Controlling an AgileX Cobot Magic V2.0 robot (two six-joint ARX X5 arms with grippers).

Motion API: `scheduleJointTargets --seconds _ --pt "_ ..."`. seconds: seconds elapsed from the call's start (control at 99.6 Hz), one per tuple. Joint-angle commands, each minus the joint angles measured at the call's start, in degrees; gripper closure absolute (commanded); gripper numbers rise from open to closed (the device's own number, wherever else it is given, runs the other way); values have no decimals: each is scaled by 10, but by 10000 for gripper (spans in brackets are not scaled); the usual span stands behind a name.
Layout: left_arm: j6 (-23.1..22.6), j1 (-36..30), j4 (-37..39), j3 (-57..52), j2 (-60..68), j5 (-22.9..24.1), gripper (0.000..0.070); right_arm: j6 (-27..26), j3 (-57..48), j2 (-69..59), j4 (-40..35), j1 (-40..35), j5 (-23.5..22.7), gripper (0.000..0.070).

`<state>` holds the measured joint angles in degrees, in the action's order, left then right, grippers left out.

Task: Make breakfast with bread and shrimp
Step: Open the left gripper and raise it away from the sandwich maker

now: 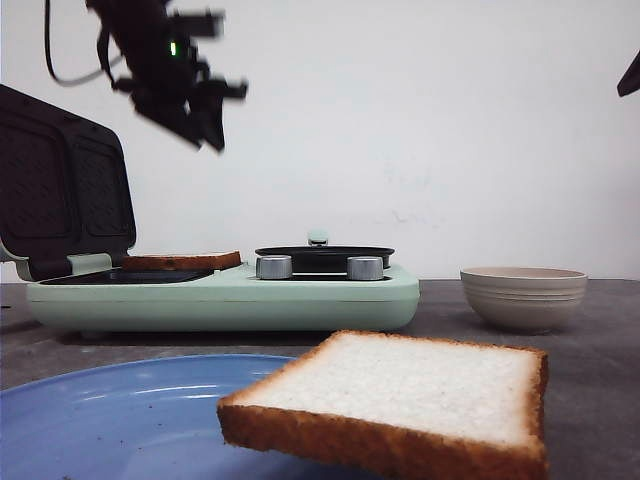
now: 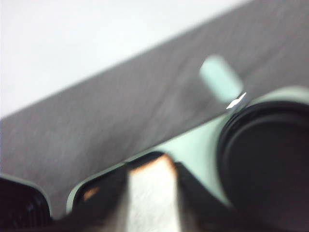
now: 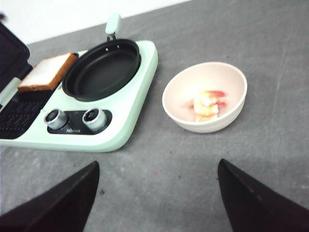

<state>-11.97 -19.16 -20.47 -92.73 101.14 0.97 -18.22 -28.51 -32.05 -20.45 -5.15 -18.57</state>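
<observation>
One bread slice [image 1: 400, 395] lies in the foreground, half on a blue plate [image 1: 110, 420]. The other bread slice [image 1: 180, 261] lies on the open sandwich maker's dark grill plate, next to the pan; it also shows in the right wrist view [image 3: 47, 72]. My left gripper [image 1: 208, 128] hangs high above that slice, blurred. In the left wrist view the left gripper [image 2: 152, 169] has its jaws apart, with the slice [image 2: 149, 198] showing below between them. The shrimp [image 3: 207, 104] lie in a beige bowl [image 3: 205, 126]. My right gripper [image 3: 157, 166] is wide open and empty over bare table in front of the bowl.
The mint-green breakfast maker [image 1: 230, 298] has a raised black lid [image 1: 60, 180] at the left, a black pan [image 1: 325, 257] and two silver knobs [image 1: 274, 267]. The bowl [image 1: 523, 298] stands to its right. Only a dark piece of the right arm [image 1: 630, 75] shows at the top right.
</observation>
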Motion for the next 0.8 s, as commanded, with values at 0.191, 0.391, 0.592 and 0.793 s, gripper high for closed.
scheduleJointTargets --seconds 0.191,0.391,0.592,0.793 --pt "54 -3 -85 -14 -87 -12 697 -46 -9 -51 7 -1 -114 264" --pt "54 -3 -193 -14 -181 -43 697 -80 -10 -106 -17 -2 -238 262" --pt "50 -3 -271 -14 -285 -71 697 -68 -10 -149 -89 -19 -274 202" --pt "70 -12 -294 -13 -391 -82 697 -45 -10 -184 -143 -54 -296 201"
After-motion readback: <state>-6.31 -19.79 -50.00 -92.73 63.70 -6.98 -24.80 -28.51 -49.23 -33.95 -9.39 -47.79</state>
